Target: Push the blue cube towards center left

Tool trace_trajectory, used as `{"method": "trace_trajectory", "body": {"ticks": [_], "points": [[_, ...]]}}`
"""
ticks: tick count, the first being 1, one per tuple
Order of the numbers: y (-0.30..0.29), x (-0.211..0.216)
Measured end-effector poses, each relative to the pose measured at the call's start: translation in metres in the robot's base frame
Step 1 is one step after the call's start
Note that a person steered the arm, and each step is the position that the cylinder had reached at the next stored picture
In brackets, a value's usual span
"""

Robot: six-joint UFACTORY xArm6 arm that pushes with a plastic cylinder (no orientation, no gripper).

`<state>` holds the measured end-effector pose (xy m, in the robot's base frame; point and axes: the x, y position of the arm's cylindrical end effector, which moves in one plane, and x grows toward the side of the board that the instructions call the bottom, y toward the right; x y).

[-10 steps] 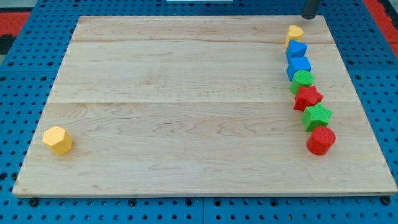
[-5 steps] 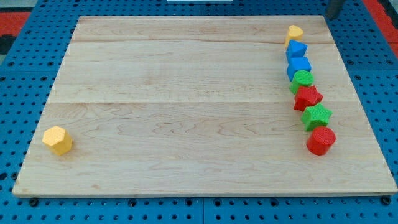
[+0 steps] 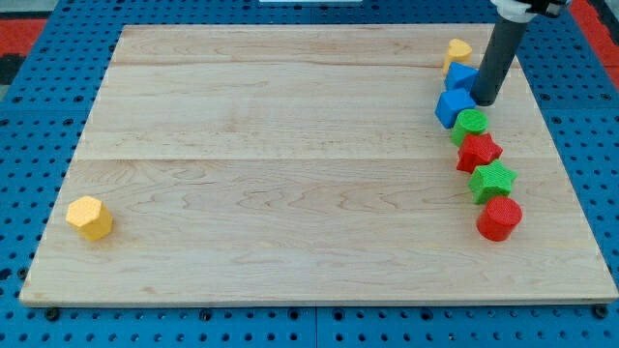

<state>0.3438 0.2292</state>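
The dark rod comes down from the view's top right, and my tip [image 3: 485, 101] is set on the wooden bench [image 3: 290, 164] near its right edge. No gripper is fitted to the arm, so no opening or grasp can be told — only the rod's end is seen.

The blue cube [image 3: 453, 107] is found just to the left of my tip, touching it or very nearly so, and is turned a little askew. A second blue block [image 3: 461, 76], wedge-like in shape, is seen up and to the left of my tip, close beside the rod's shaft. Beyond that one, toward the view's top, a yellow block [image 3: 458, 50] of rounded shape is placed near the bench's far edge.

Below my tip a column is formed: a green cylinder [image 3: 472, 124] just under the tip and touching the blue cube's lower right corner, then a red star [image 3: 478, 151], a green star [image 3: 493, 180] and a red cylinder [image 3: 499, 218] — each close against the next.

Far to the left of my tip, near the bench's bottom-left corner, a yellow hexagonal block [image 3: 89, 217] is seen alone.
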Motion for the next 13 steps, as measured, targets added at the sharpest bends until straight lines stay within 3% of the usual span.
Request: {"method": "trace_trajectory", "body": {"ticks": [1,2,5,6,9,10,11,12,13], "points": [[0.019,-0.002],[0.012,0.026],[-0.162,0.057],[-0.208,0.098],[-0.187,0.080],[-0.132,0.057],[-0.073,0.003],[-0.114,0.007],[-0.136,-0.039]]}}
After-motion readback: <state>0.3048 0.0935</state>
